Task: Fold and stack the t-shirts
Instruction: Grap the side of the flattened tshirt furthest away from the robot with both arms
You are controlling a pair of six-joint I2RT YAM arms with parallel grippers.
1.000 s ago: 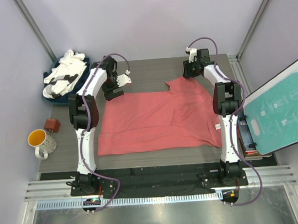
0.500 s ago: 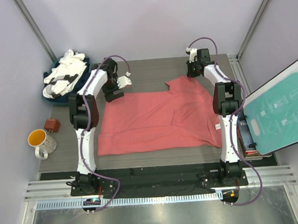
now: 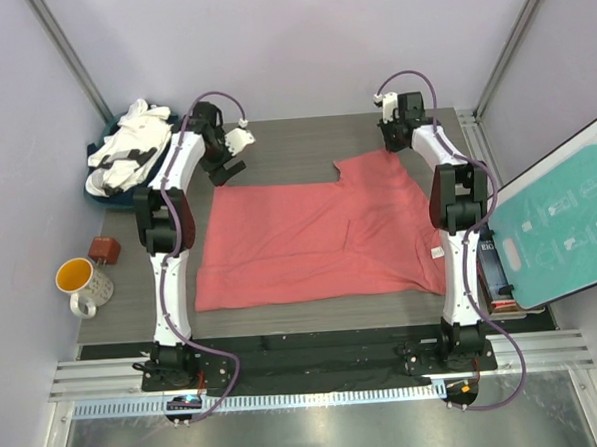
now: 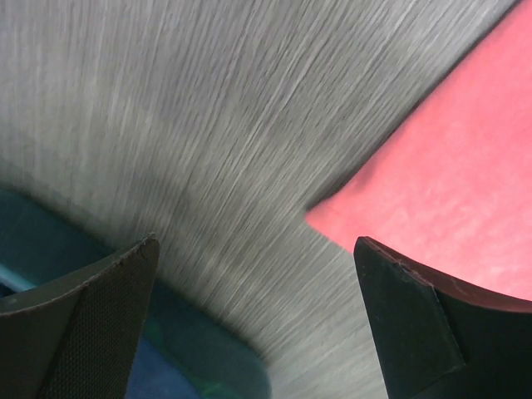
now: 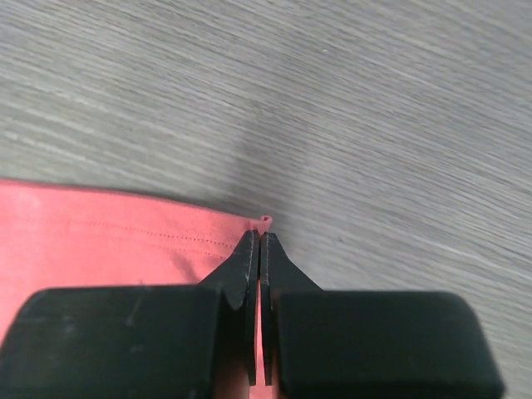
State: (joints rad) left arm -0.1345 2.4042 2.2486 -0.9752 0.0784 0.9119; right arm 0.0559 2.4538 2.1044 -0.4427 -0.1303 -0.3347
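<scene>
The left hand (image 3: 232, 153) now hangs over bare tabletop (image 3: 294, 139) just past the far-left corner of the coral-red t-shirt (image 3: 310, 243), its fingers spread wide with nothing between them. The right hand (image 5: 260, 237) has edged farther back with its fingers pressed together, and a tip of the shirt's sleeve corner pokes out as if pinched. That corner looks drawn outward, and the shirt seems to be in the folding stage, spread mid-tabletop with its near side already folded in. A white t-shirt lies heaped in a navy bin far left. A small white tag (image 3: 435, 253) and a teal board (image 3: 559, 220) carry marks too small to read.
</scene>
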